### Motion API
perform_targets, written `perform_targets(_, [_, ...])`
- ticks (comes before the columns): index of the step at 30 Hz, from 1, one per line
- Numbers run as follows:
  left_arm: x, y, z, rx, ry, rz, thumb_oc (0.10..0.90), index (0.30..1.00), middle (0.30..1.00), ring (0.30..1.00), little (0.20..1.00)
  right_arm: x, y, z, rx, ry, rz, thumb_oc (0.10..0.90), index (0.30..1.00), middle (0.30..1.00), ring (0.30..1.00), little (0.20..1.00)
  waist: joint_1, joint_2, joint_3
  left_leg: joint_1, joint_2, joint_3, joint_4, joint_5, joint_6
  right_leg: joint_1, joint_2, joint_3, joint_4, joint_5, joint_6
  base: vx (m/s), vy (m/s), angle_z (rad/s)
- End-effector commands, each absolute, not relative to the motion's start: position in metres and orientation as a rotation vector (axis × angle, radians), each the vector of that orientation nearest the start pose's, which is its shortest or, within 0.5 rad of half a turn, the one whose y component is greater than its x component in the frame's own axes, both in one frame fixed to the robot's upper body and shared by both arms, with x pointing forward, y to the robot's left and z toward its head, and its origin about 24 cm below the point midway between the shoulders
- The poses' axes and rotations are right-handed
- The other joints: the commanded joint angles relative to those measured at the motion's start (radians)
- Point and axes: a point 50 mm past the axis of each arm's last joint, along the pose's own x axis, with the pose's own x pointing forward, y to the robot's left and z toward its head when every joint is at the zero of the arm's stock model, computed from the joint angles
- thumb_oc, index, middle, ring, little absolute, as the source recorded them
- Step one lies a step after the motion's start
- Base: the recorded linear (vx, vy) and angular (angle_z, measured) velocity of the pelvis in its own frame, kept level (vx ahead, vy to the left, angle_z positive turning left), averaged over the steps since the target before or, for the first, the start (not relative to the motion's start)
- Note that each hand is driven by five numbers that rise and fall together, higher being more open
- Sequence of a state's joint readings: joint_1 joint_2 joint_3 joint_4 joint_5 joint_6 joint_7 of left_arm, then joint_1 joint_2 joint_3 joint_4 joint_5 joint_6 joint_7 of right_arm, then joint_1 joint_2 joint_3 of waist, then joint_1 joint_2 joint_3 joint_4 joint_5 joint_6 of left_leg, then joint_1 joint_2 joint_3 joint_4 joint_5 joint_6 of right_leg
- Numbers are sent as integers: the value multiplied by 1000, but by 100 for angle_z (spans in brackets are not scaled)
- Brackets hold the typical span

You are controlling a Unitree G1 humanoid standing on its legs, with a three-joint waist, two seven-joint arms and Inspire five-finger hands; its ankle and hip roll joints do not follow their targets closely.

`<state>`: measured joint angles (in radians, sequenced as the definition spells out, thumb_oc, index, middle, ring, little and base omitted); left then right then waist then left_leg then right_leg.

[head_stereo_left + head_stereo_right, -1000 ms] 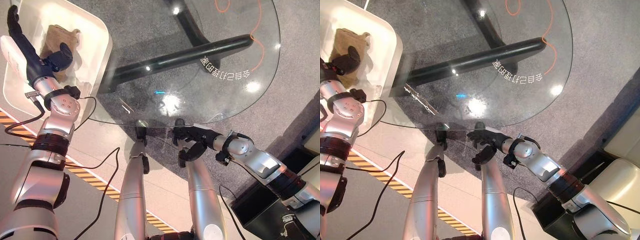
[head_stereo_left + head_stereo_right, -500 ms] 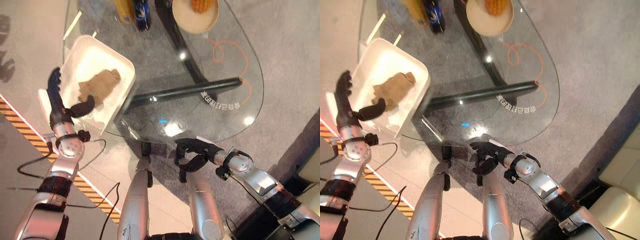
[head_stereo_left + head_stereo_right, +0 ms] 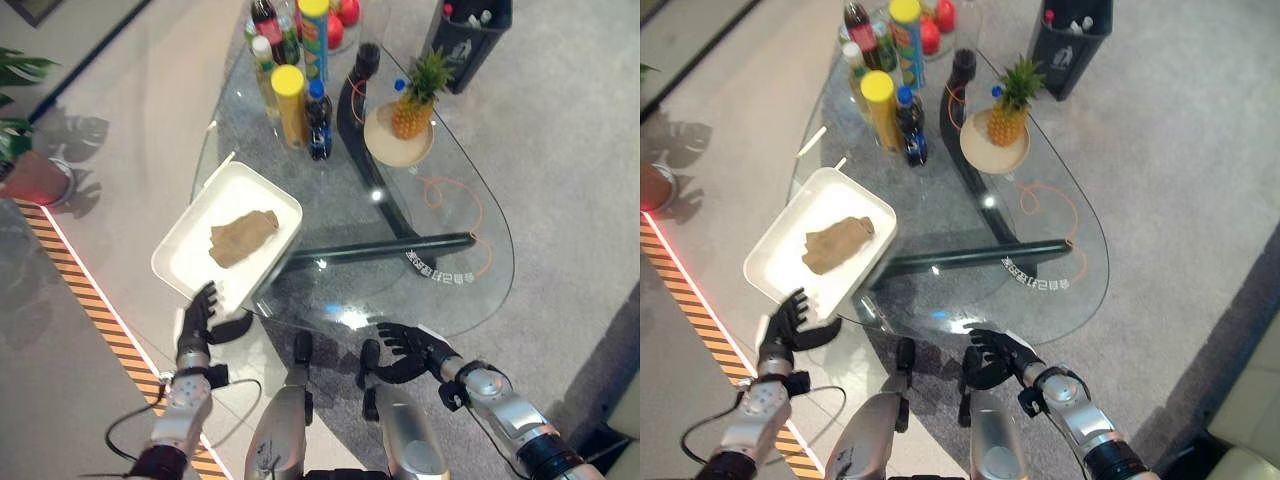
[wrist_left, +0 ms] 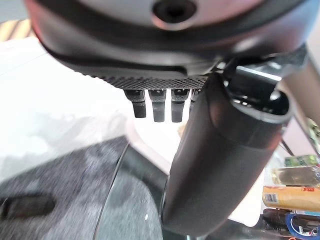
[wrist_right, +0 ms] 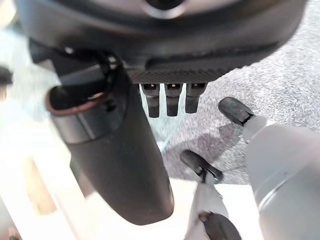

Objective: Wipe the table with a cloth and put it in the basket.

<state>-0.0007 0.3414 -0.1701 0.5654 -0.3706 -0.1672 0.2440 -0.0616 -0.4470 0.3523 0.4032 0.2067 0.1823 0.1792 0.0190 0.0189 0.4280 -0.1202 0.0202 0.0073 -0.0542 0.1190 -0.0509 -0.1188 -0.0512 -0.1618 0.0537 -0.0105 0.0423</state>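
A crumpled brown cloth [image 3: 243, 238] lies inside the white basket [image 3: 180, 263] on the left part of the glass table [image 3: 440, 235]. My left hand [image 3: 201, 317] hangs open just below the basket's near corner, holding nothing, fingers straight in the left wrist view [image 4: 155, 102]. Near the table's front edge my right hand [image 3: 408, 350] is open too, fingers spread and relaxed, nothing in it.
At the far end of the table stand several bottles and cans [image 3: 293, 100] and a pineapple on a plate [image 3: 405, 128]. A black bin [image 3: 468, 38] sits on the floor beyond. A striped line [image 3: 92, 311] runs along the floor at left.
The camera has pulled back and up, so the whole table shows now. My left hand has moved from beside the basket to below its near corner. The cloth stays in the basket.
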Motion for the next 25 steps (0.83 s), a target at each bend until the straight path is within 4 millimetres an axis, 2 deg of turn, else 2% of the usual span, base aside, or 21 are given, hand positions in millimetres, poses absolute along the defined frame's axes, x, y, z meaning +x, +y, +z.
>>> perform_targets(1, [203,239,-70,89,472,265,800,900,900,900,900,199,-190,-75,-143,689,279,800,900,900,900,900,-15,-47,-170,50,-79,-6,57,-112,6,79,7,8,-38,-6,22,80,-76,1])
perform_targets(5, [170,225,-106,101,663,239,800,900,900,900,900,169,-194,-110,-74,860,179,800,900,900,900,900,-25,-46,-238,131,-63,1,27,-124,11,154,20,23,-72,-3,23,89,-72,-2])
perform_targets(12, [137,221,-138,102,867,253,800,900,900,900,900,130,-202,-146,12,1079,69,800,900,900,900,900,-29,-45,-280,201,-45,16,-21,-127,12,214,30,35,-110,0,29,48,-34,-8])
perform_targets(17, [119,217,-150,113,961,213,800,900,900,900,900,104,-204,-160,86,1183,33,800,900,900,900,900,-31,-44,-302,219,-35,34,-30,-133,12,232,27,39,-140,12,35,36,-26,-13])
perform_targets(25, [112,218,-155,98,1010,196,800,900,900,900,900,88,-205,-166,159,1253,-20,800,900,900,900,900,-38,-39,-316,229,-23,53,-33,-142,14,238,26,36,-141,10,36,12,-9,-3])
